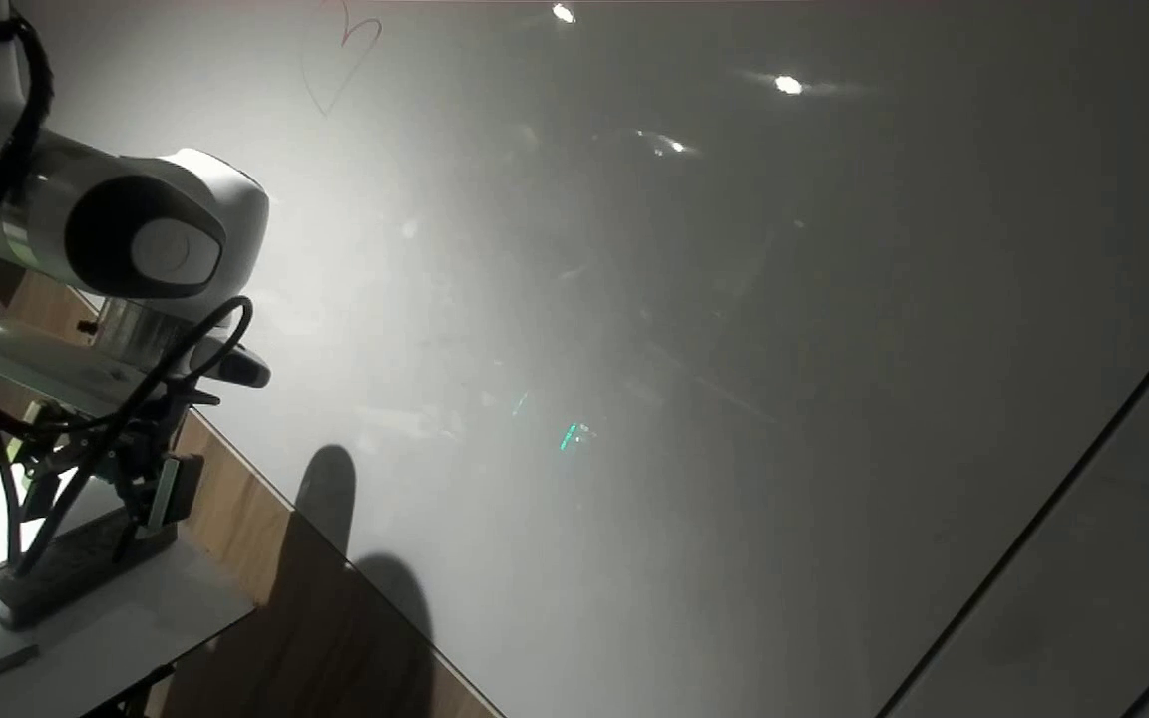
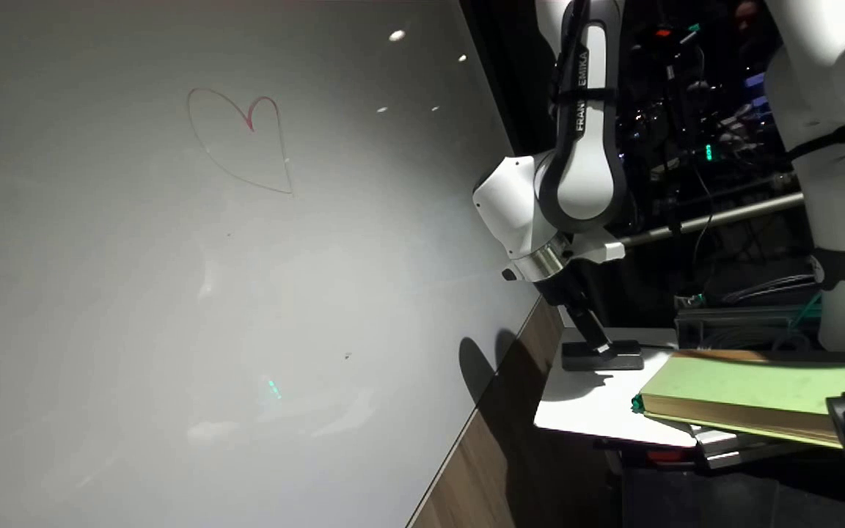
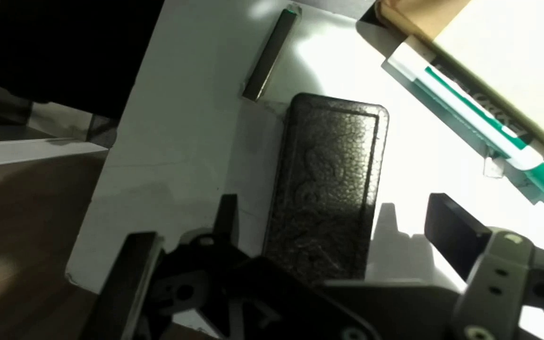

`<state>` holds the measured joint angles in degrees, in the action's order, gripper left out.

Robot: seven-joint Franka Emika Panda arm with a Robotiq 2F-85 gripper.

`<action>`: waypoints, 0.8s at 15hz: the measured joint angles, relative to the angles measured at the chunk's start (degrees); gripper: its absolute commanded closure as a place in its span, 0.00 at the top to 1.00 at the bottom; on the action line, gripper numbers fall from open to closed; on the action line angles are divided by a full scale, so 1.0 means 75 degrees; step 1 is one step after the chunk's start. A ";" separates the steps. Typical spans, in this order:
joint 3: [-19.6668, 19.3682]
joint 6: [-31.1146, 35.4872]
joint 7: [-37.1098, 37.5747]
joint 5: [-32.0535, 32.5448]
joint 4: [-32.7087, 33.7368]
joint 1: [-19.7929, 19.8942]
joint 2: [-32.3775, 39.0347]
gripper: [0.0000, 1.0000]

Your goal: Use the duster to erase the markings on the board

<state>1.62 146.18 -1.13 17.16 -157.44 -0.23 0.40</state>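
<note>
Black two-fingered gripper: jaws apart over dark-grey oblong duster on white flat-topped table. Glossy white board bears thin reddish heart outline.

In the wrist view, bench showed between the duster and each finger of the pincer, leaving room on both sides. A passage ran along the duster's left, though a bar lay near its far corner; rightward, a marker and book stood in the way.
</note>
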 measured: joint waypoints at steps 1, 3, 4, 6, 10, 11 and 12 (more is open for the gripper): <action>0.0000 0.0070 0.0000 0.0000 0.0000 -0.0019 0.0090 0.75; 0.0000 0.0237 0.0000 0.0000 -0.0001 -0.0032 0.0250 0.66; 0.0000 0.0317 0.0000 0.0000 0.0000 -0.0032 0.0314 0.58; -0.0001 0.0463 0.0000 0.0000 0.0001 -0.0032 0.0410 0.42; 0.0005 0.0577 0.0006 0.0014 0.0014 -0.0054 0.0431 0.31; 0.0020 0.0577 0.0016 0.0016 0.0035 -0.0089 0.0405 0.31; 0.0048 0.0563 0.0024 0.0016 0.0056 -0.0140 0.0350 0.31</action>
<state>1.98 150.40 -0.95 17.28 -157.02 -1.28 3.03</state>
